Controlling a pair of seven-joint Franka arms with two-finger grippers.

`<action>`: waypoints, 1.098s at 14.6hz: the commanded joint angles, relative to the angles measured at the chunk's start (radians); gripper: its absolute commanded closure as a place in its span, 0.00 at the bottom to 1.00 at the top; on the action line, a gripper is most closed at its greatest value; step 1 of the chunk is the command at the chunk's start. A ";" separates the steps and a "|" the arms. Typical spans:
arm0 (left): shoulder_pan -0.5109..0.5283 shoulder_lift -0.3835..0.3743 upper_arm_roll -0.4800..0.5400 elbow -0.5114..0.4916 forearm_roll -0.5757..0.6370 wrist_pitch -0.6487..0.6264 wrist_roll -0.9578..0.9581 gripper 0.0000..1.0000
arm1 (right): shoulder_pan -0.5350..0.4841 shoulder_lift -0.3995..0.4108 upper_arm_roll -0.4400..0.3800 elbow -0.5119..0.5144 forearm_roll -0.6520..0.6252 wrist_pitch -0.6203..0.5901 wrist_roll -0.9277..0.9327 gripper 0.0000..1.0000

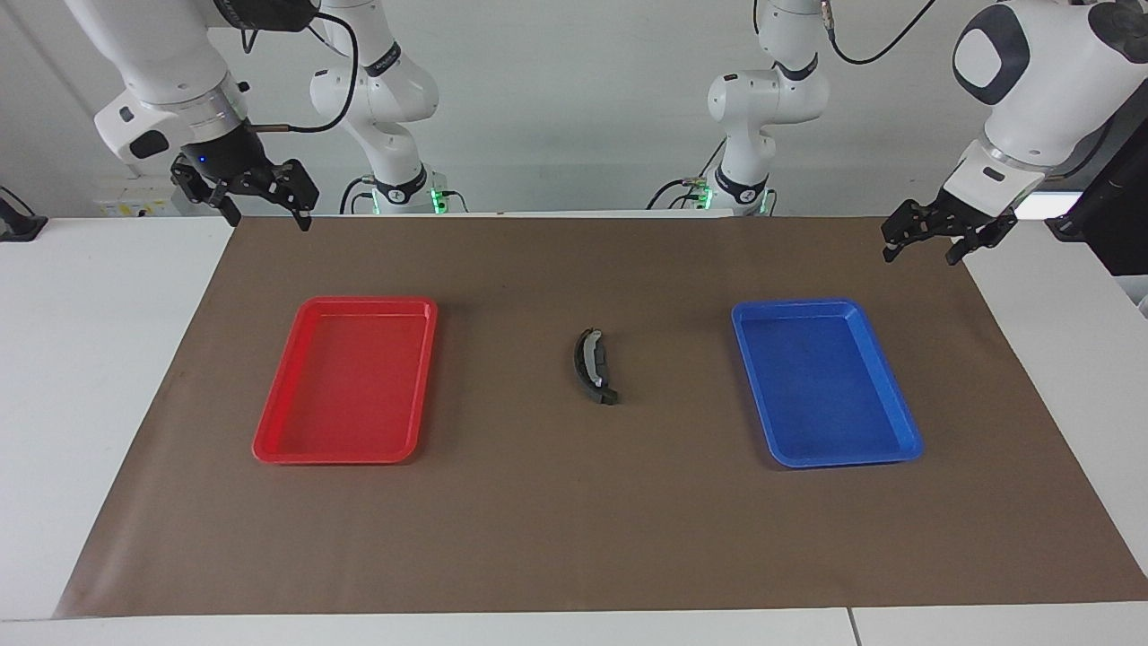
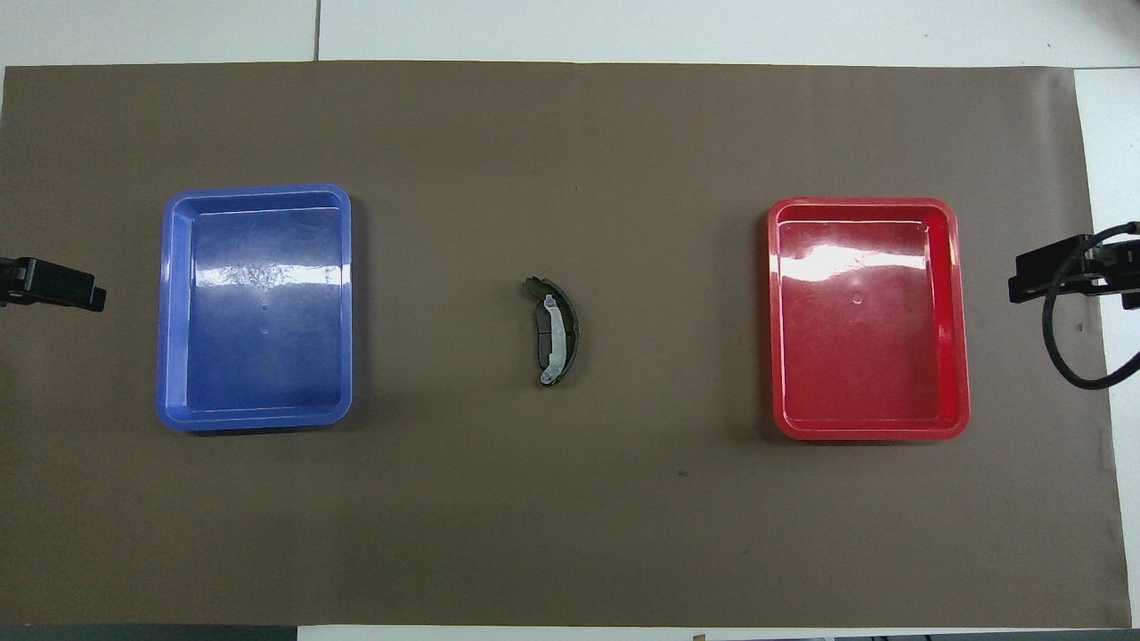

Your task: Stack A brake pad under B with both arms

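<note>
Resting Stacked at Mid-Table, Both Pads Lie Untouched

Lying on the brown mat (image 1: 574, 538) about midway between the two trays, the pair of brake pads sits as one small pile. B (image 1: 584, 359), the longer black crescent with a silvery-grey patch along its top, rests on the A brake pad (image 1: 603, 393), the short dark-grey piece, whose end pokes out from under the crescent at the end farther from the robots. In the overhead view the crescent (image 2: 562, 331) curves with its bulge toward the right arm's end of the table, and the shorter pad (image 2: 541, 336) shows along its inner edge, a thin groove visible across it.

The red tray (image 1: 348, 380) lies toward the right arm's end of the table and the blue tray (image 1: 823, 381) toward the left arm's end; both are well apart from the pile, and nothing lies in either.

The right gripper (image 1: 262, 208) hangs in the air over the mat's edge at its own end, its fingers spread wide with nothing between them. The left gripper (image 1: 924, 244) hangs likewise over the mat's edge at the other end, fingers also spread wide and holding nothing. In the overhead view only the tips of the left gripper (image 2: 53, 285) and the right gripper (image 2: 1064, 271) show at the picture's sides.
</note>
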 commanded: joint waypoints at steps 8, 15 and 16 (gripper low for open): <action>0.009 -0.006 -0.008 -0.004 0.015 0.004 -0.001 0.00 | -0.021 0.008 0.011 0.010 0.006 -0.008 -0.021 0.01; 0.009 -0.006 -0.008 -0.004 0.015 0.004 -0.002 0.00 | -0.021 0.005 0.011 0.007 0.006 -0.007 -0.022 0.01; 0.009 -0.006 -0.008 -0.004 0.015 0.004 -0.002 0.00 | -0.021 0.005 0.011 0.007 0.006 -0.007 -0.022 0.01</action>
